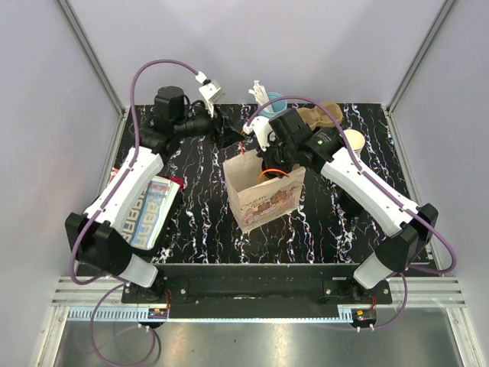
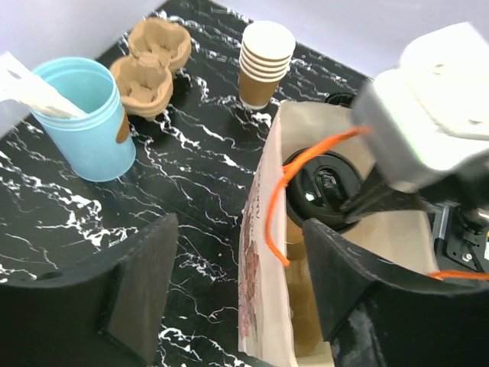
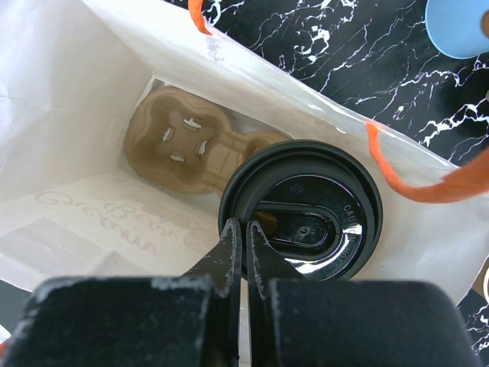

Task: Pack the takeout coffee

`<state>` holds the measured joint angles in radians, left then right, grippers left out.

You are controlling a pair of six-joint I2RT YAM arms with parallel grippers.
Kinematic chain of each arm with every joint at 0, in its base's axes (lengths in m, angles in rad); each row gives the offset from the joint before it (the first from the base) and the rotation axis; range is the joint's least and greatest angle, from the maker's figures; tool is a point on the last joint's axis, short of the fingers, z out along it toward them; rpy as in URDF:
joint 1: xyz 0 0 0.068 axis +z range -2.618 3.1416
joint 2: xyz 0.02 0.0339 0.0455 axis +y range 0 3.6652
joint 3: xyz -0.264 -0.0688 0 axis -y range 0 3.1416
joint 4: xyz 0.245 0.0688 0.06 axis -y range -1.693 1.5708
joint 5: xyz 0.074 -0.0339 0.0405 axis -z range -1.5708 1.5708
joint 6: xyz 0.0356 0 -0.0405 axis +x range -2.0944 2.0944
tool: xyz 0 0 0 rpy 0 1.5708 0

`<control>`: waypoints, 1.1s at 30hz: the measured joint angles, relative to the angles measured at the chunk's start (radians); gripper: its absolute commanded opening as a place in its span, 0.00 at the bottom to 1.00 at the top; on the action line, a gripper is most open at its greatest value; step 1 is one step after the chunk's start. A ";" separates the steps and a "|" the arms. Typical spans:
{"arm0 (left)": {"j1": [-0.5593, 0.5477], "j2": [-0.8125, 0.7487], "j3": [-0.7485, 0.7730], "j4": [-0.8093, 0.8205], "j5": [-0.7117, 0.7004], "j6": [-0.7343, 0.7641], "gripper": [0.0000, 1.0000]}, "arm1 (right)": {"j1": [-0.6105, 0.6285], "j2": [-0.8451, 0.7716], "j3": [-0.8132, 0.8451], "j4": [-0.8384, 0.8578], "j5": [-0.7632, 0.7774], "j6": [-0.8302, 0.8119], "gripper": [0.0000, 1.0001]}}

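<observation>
- Paper bag [image 1: 263,202] stands open at mid-frame on the marbled black table [image 1: 199,222]. The takeout coffee [image 3: 302,222] is inside it, black lid up, over one end of a pulp carrier [image 3: 179,141] lying on the bag floor.
- Right claw [image 3: 244,229], fingers pressed shut, meets the lid's near rim; whether it pinches the lip cannot be told.
- Left claw [image 2: 241,225], spread wide and gripping nothing, is above the bag by an orange handle, at the bottom of its wrist view.
- Judged step: grasping the bag's orange handle with the left claw. It calls for a slow, straight approach so the handle sits between the fingers rather than against a tip. The lid should be kept level and the orange handles kept from snagging. The right claw could help by holding the mouth wide.
- Count, nearest first: one printed packet [image 1: 149,210] at lower left of the top view; one bag with two orange handles; one lidded cup; one carrier inside.
- Farthest, toward the upper edge: one blue cup [image 2: 88,122] of white sticks; one spare carrier [image 2: 149,65] with two wells; one stack of paper cups [image 2: 263,65], about five.
</observation>
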<state>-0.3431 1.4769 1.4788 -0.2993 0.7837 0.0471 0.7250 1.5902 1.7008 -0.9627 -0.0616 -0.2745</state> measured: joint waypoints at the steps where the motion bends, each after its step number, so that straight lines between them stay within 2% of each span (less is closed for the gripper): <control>1: -0.005 0.017 0.001 0.002 -0.004 0.001 0.64 | 0.000 0.000 -0.002 0.000 0.000 0.001 0.00; 2: -0.010 0.032 0.002 0.000 -0.006 0.002 0.62 | 0.000 0.000 -0.003 0.000 0.000 0.001 0.00; 4: -0.020 0.061 0.007 -0.003 -0.011 0.000 0.49 | 0.000 0.000 -0.006 0.000 0.000 0.002 0.00; 5: -0.024 0.076 0.011 -0.006 -0.014 -0.002 0.39 | 0.000 0.000 -0.008 0.000 0.000 0.002 0.00; 6: -0.026 0.092 0.018 -0.008 -0.018 0.000 0.21 | 0.000 0.000 -0.011 0.000 0.000 0.002 0.00; 7: -0.027 0.101 0.023 -0.009 -0.019 -0.008 0.12 | 0.000 0.000 -0.012 0.000 0.000 0.002 0.00; 10: -0.031 0.127 0.049 -0.013 -0.025 -0.023 0.00 | 0.000 0.000 -0.021 0.000 0.000 0.001 0.00; 17: -0.032 0.136 0.086 -0.006 -0.043 -0.058 0.00 | 0.000 0.000 -0.050 0.005 0.000 -0.001 0.00; 33: -0.044 0.172 0.086 -0.006 -0.271 -0.135 0.00 | 0.000 0.001 -0.060 0.005 -0.001 -0.018 0.00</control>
<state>-0.3870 1.6489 1.5650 -0.3054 0.5125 -0.0879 0.7250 1.5909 1.6413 -0.9577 -0.0628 -0.2920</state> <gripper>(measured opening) 0.013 0.014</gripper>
